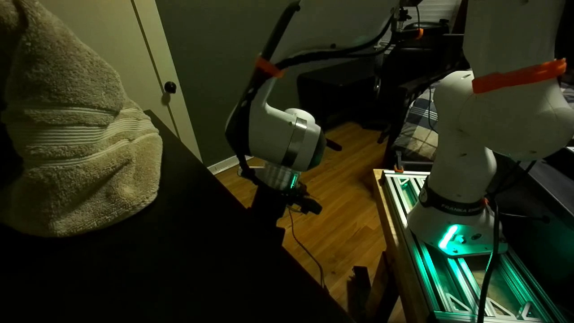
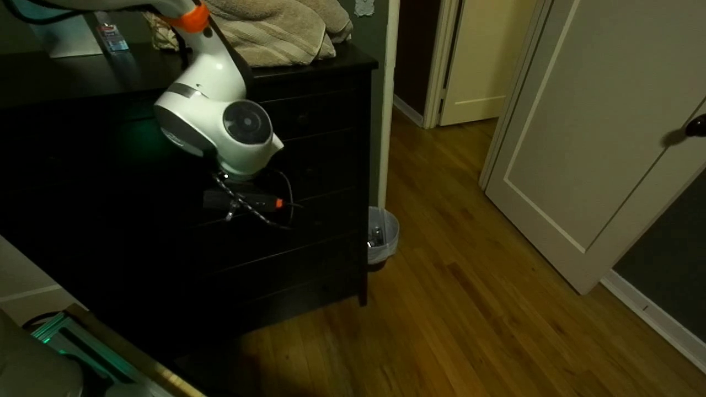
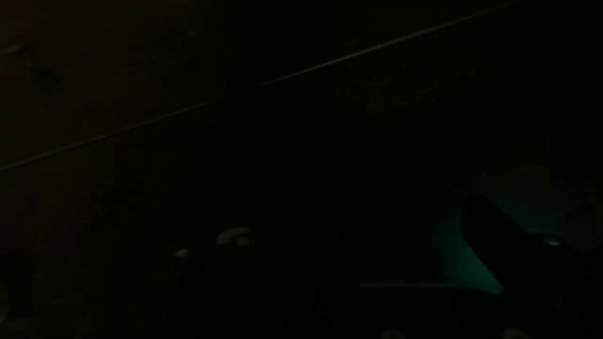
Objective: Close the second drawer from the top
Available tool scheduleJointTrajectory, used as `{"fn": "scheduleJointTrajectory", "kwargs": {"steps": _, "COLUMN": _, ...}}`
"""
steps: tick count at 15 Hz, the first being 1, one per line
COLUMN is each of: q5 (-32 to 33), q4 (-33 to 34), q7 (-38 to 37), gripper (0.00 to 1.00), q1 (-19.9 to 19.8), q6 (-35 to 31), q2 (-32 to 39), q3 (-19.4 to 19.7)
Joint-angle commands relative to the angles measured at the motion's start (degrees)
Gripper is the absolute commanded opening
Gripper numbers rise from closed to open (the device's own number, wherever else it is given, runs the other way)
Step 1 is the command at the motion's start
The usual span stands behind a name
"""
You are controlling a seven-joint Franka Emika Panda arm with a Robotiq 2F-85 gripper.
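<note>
The black dresser point(image 2: 276, 298) shows its drawer fronts in an exterior view. The second drawer front from the top point(image 2: 331, 162) is very dark, partly behind the arm, and I cannot tell whether it stands out. In an exterior view my gripper point(image 1: 269, 208) points down beside the dresser top's edge point(image 1: 215, 251). In the wrist view the gripper point(image 3: 372, 212) appears open, with a dark finger against a green glow on the right. The other finger is lost in the dark. I see nothing held, and cannot tell whether the gripper touches the dresser.
A beige towel point(image 1: 89, 148) lies on the dresser top and also shows in an exterior view point(image 2: 276, 33). A bottle point(image 2: 113, 36) stands there too. A lined bin point(image 2: 383, 237) stands beside the dresser. The robot's base table point(image 1: 381, 233) faces it across the wooden floor point(image 1: 350, 197).
</note>
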State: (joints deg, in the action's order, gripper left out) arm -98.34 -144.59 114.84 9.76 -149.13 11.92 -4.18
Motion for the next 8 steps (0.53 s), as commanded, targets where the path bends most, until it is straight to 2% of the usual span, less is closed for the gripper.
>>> {"fn": "scheduleJointTrajectory", "kwargs": {"steps": 1, "q5": 13.83, "q4": -3.02, "q7": -15.05, "gripper": 1.0, "q1": 0.66, "q6": -11.87, "q2": -7.85, "q3": 0.24}}
{"fn": "scheduleJointTrajectory", "kwargs": {"steps": 4, "q5": 28.02, "q4": -5.46, "q7": -28.02, "gripper": 1.0, "q1": -0.18, "q6": -21.95, "q2": -11.09, "q3": -0.16}}
{"fn": "scheduleJointTrajectory", "kwargs": {"steps": 8, "q5": 46.49, "q4": -9.64, "q7": -43.18, "gripper": 1.0, "q1": -2.59, "q6": -34.32, "q2": -11.02, "q3": 0.74}}
